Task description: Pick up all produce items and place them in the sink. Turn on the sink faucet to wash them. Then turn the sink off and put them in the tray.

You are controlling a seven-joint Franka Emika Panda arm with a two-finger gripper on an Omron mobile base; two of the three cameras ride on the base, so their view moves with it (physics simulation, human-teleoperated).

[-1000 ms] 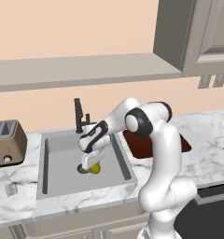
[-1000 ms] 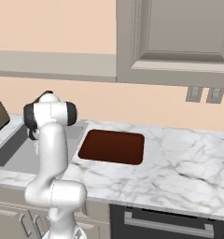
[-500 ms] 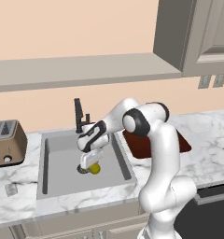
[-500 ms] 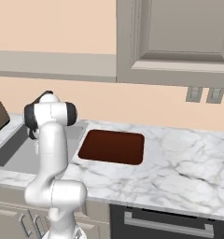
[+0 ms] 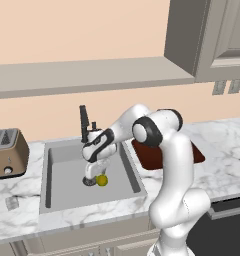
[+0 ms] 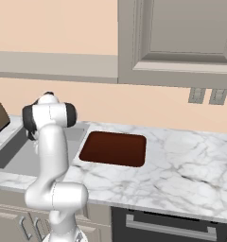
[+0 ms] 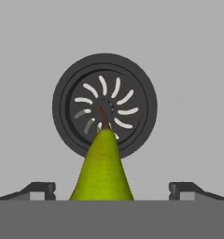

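The white arm reaches down into the sink (image 5: 57,165), a grey recessed basin set in a white marble counter (image 5: 219,145). The gripper (image 5: 94,176) hangs low over the basin floor, just above the round dark drain (image 7: 104,105). In the hand view, the 2 dark fingertips (image 7: 39,189) stand wide apart at the left and right edges, with a clear gap between each of them and the pear (image 7: 102,170); the jaws are spread open and grip nothing. The pear, yellow-green with a short brown stem, lies on the sink floor between the fingertips, its narrow stem end pointing toward the drain and overlapping the drain's near rim in this view. In the left base view, the pear (image 5: 102,180) appears as a small yellow shape just beside the drain, directly under the gripper. A thin black faucet (image 5: 84,122) stands upright at the back edge of the sink, behind the arm's wrist. A flat red-brown tray (image 6: 114,149) rests on the counter just to the right of the sink. A brown toaster (image 5: 7,152) sits on the counter to the left of the basin, well apart from the arm.
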